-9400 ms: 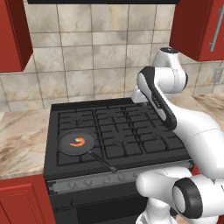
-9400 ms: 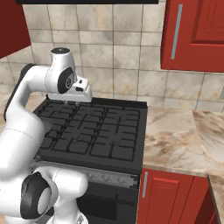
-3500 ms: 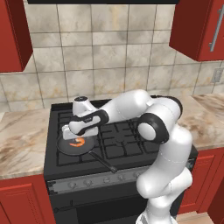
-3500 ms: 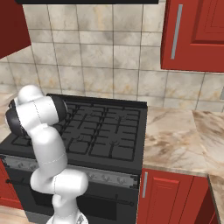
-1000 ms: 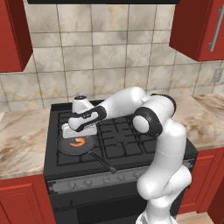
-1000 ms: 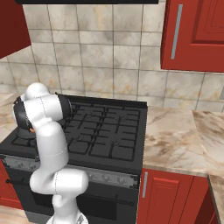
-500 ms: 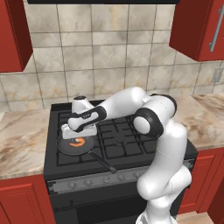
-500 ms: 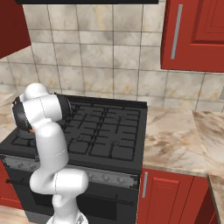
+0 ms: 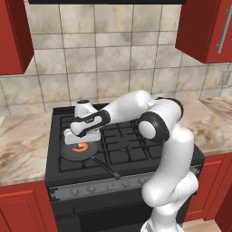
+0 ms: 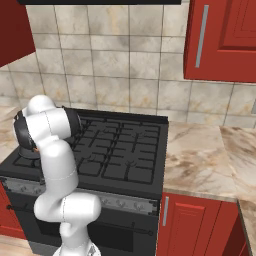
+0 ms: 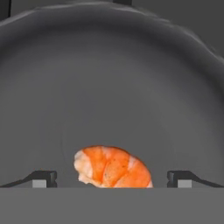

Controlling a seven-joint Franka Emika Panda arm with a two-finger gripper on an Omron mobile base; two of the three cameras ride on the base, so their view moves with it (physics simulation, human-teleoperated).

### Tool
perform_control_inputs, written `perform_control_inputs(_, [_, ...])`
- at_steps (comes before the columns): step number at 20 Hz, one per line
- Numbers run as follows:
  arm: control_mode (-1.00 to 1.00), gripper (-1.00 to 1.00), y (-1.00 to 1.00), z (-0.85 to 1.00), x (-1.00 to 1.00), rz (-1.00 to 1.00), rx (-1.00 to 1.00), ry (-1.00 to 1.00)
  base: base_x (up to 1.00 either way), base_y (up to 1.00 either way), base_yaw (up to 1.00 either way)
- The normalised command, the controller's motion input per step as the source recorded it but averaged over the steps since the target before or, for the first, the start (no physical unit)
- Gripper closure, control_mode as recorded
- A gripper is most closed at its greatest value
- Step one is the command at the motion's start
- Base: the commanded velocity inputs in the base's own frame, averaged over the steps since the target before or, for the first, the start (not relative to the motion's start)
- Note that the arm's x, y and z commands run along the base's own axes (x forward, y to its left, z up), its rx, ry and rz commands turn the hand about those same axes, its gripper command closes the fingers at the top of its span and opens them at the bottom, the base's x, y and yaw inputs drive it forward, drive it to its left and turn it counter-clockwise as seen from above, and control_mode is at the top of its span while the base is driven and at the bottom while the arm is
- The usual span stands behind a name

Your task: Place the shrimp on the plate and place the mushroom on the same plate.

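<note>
Shrimp: one, small, curled, bright orange, lying on the floor of a black frying pan (long handle pointing toward the stove's front edge). Pan sits on the front-left burner of a black stove, between marbled countertops. Gripper: hovering low just over the pan, directly above the shrimp. Fingers spread wide apart, one to each side of the shrimp in the hand view, holding nothing. Red cabinets hang above and stand below.
</note>
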Motion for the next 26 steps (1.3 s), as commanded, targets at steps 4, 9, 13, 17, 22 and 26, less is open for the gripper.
perform_control_inputs(4, [-1.00, -1.00, 0.00, -0.01, 0.01, -0.01, 0.00, 0.02, 0.00, 0.00, 0.00])
perform_control_inputs(9, [-1.00, -1.00, 0.00, -0.12, 0.02, -0.02, 0.00, 0.01, 0.00, 0.00, 0.00])
perform_control_inputs(13, [-1.00, -1.00, 0.00, -0.20, 0.02, -0.01, 0.00, 0.02, 0.00, 0.00, 0.00])
perform_control_inputs(17, [-1.00, 1.00, 0.00, -0.21, 0.00, -0.01, 0.00, 0.01, 0.00, 0.00, 0.00])
perform_control_inputs(22, [-1.00, 1.00, 0.00, -0.10, 0.00, 0.00, 0.00, 0.01, 0.00, 0.00, 0.00])
perform_control_inputs(26, [-1.00, 1.00, 0.00, -0.01, 0.00, 0.00, 0.00, 0.04, 0.00, 0.00, 0.00])
